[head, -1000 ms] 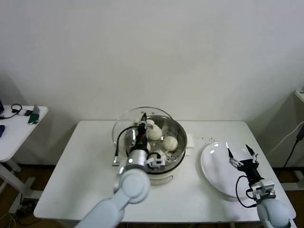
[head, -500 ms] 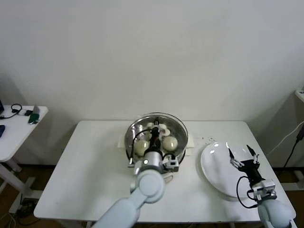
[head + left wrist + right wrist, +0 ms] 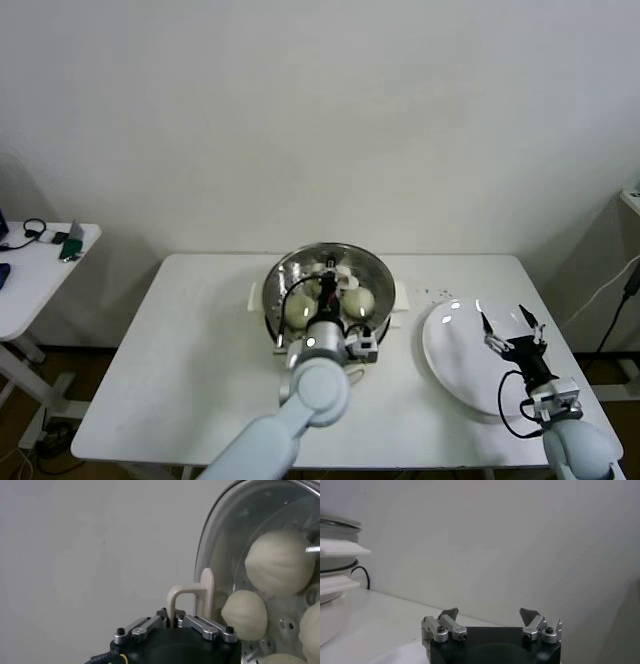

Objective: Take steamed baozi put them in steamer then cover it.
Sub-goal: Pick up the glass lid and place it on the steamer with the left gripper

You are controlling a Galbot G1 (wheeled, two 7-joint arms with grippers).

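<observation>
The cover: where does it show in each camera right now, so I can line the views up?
Head view: the cover lies over the steamer, mid-table, its handle in the left gripper.
Left wrist view: glass dome and white bar handle, pinched by that gripper, baozi beneath.
Right wrist view: not identifiable.
Shared landmark: the steamer.

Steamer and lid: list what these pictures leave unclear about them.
- Head view: the left pincer and its arm hide the cover's handle and part of the steamer, so whether the cover sits flush is unclear.
- Head view: only two baozi show plainly; the rest hide behind the arm.
- Left wrist view: the cover is cut off by the frame edge.
- Right wrist view: the steamer is cut off at the frame edge.
</observation>
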